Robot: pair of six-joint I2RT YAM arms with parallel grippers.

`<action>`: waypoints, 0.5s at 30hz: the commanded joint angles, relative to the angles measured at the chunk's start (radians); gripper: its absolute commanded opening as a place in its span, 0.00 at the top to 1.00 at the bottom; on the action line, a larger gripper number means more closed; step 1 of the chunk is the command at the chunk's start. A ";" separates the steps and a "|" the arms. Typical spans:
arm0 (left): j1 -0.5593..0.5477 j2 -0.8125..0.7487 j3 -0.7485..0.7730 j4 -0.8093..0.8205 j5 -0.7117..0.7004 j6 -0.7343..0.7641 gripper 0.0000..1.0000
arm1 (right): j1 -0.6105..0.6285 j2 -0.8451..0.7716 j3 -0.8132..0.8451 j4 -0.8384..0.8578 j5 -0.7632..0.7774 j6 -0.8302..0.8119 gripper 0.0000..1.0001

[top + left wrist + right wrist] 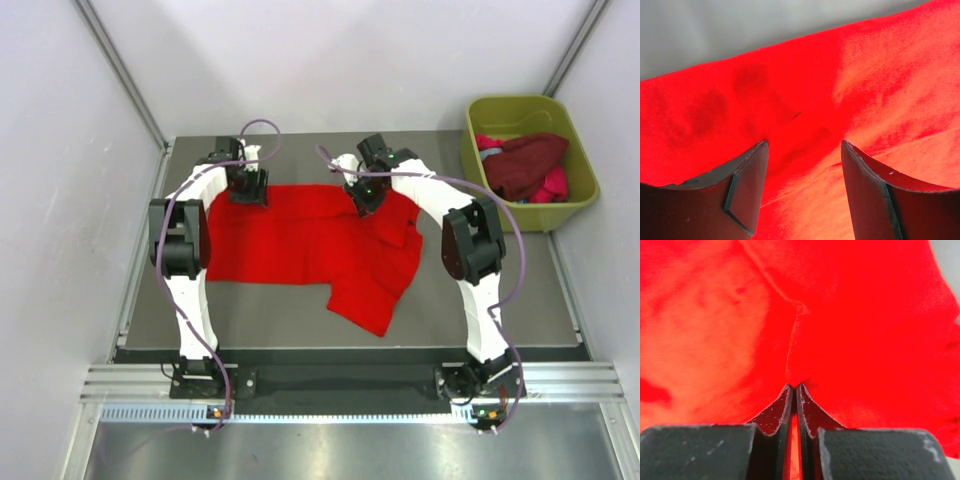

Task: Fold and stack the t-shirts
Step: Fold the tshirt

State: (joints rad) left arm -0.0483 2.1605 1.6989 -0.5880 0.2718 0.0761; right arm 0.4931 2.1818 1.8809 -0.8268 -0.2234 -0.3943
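**Right Claw Pinched on Red Shirt, Left Claw Waiting Open at the Far Edge**

The large bright red cloth t-shirt (300,245) is spread across the dark grey table (270,320), with one part trailing toward the near edge. A dark maroon t-shirt (525,165) and a magenta-pink t-shirt (555,185) are heaped in the olive-green plastic tub (530,103), well apart at the far right.

The right gripper (794,387) is seen with its jaws drawn together on a small raised ridge of the red cloth, near the far middle of the garment. The left gripper (805,150) is held with its jaws apart, low over the cloth just inside the far left edge, with nothing clamped.

The step in hand is judged to be spreading and straightening the shirt before a fold. It would be done well if the left jaws were lowered fully onto the fabric and closed on a similar ridge, so that both holds are secured before any lift. An even, level pull by both arms would be needed to get the cloth straight.

Both arms are arched forward from their bases, elbows raised and wrists bent down toward the table.
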 commanded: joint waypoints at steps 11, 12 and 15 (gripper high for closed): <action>-0.015 -0.019 0.027 0.005 -0.002 0.001 0.35 | -0.088 0.016 0.050 -0.106 -0.234 0.012 0.67; -0.016 -0.019 0.028 0.007 -0.002 0.001 0.35 | -0.090 0.010 0.053 -0.101 -0.234 0.012 0.66; -0.016 -0.022 0.027 0.005 -0.003 0.002 0.35 | -0.102 -0.022 0.058 -0.077 -0.217 0.031 0.65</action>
State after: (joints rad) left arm -0.0608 2.1605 1.6989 -0.5880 0.2687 0.0765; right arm 0.4007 2.2021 1.8935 -0.9318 -0.4294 -0.3771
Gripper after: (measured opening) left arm 0.650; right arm 0.344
